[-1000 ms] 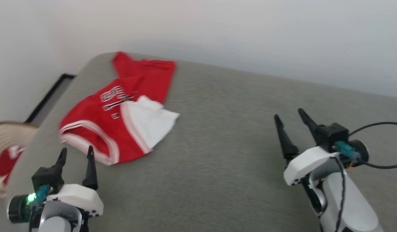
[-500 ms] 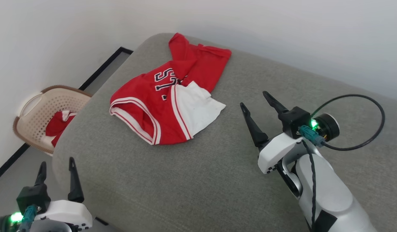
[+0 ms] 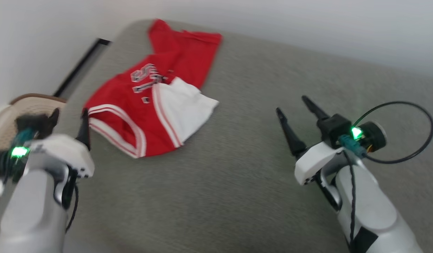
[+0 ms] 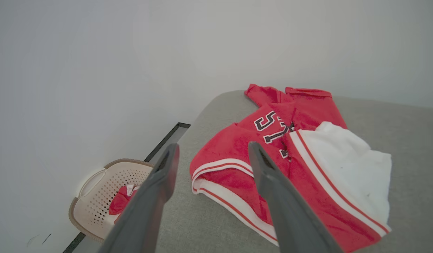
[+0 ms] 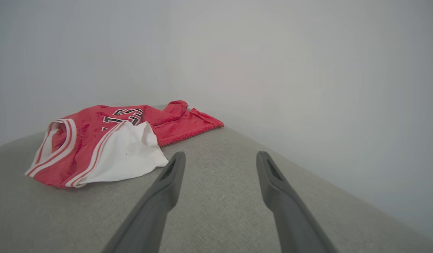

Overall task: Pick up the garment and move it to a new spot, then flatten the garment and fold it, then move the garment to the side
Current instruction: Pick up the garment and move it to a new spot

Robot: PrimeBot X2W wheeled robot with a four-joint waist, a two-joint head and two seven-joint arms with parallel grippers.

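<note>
The garment (image 3: 156, 95) is a red jersey with a white sleeve, striped trim and black lettering. It lies crumpled at the far left of the grey cushion (image 3: 237, 175). My left gripper (image 3: 70, 114) hovers open just left of the garment's striped hem, holding nothing. In the left wrist view the left gripper (image 4: 213, 146) points at the garment (image 4: 290, 158) from close by. My right gripper (image 3: 292, 104) stands open to the right of the white sleeve, well apart from it. The right wrist view has the right gripper (image 5: 220, 154) above bare cushion, with the garment (image 5: 114, 140) off to its left.
A beige perforated basket (image 4: 96, 189) with a red cloth (image 4: 119, 205) in it stands on the floor beyond the cushion's left edge. A pale wall (image 3: 307, 24) runs behind the cushion. A black cable (image 3: 413, 140) loops from my right wrist.
The head camera has shifted, so the whole picture moved. My left gripper has moved level to beside the garment's hem. The garment lies as before.
</note>
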